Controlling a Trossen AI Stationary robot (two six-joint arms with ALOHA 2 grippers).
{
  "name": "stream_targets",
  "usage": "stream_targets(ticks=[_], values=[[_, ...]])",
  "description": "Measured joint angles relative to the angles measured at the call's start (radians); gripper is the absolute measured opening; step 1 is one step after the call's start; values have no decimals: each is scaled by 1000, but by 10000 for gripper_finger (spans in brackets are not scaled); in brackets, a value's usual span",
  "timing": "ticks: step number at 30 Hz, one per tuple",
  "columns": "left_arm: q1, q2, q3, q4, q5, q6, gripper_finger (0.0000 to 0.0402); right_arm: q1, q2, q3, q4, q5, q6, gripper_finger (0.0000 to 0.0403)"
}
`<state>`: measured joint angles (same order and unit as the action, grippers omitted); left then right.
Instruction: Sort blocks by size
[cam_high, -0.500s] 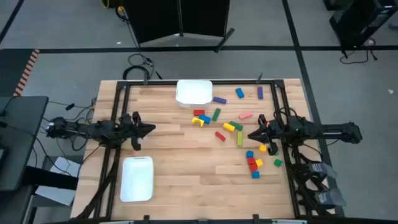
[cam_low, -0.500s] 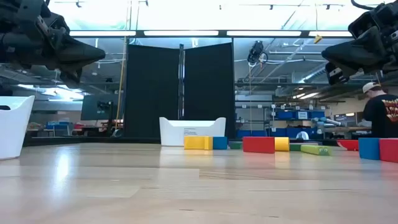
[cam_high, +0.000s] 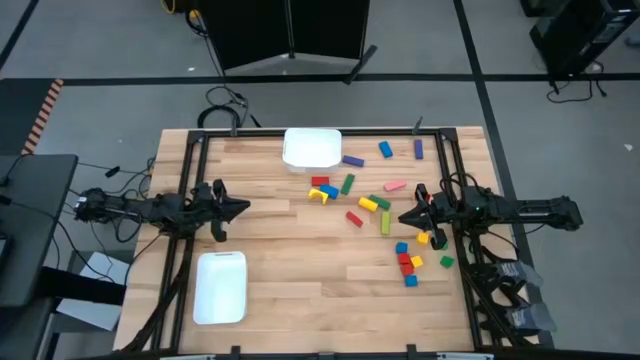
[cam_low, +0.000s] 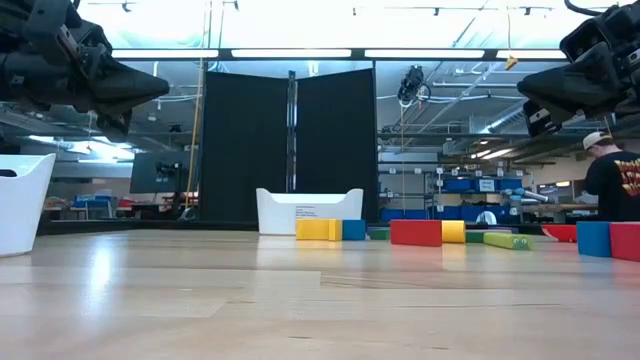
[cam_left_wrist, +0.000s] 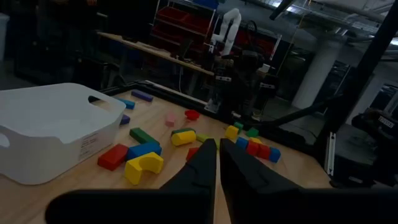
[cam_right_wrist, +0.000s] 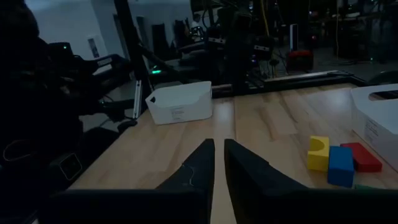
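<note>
Hovering clenched, right pincer beside blocks; left pincer clenched, well apart.

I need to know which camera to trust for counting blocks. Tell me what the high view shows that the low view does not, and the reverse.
Only the high view shows the whole scatter of blocks, including the purple bar near the table's far edge, and the full outline of both white trays.

Only the low view shows the room behind and a person at the right edge.

Both share the far white tray, the red bar and both raised arms.
</note>
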<state>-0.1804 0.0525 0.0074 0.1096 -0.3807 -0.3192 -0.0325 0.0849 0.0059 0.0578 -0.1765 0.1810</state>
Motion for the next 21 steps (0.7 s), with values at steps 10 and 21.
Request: stream_targets(ticks=[10,21], values=[[0,0,0,0,0,0,30,0,0,0,0,0,0,48],[0,0,0,29,0,-3,30,0,0,0,0,0,0,48]])
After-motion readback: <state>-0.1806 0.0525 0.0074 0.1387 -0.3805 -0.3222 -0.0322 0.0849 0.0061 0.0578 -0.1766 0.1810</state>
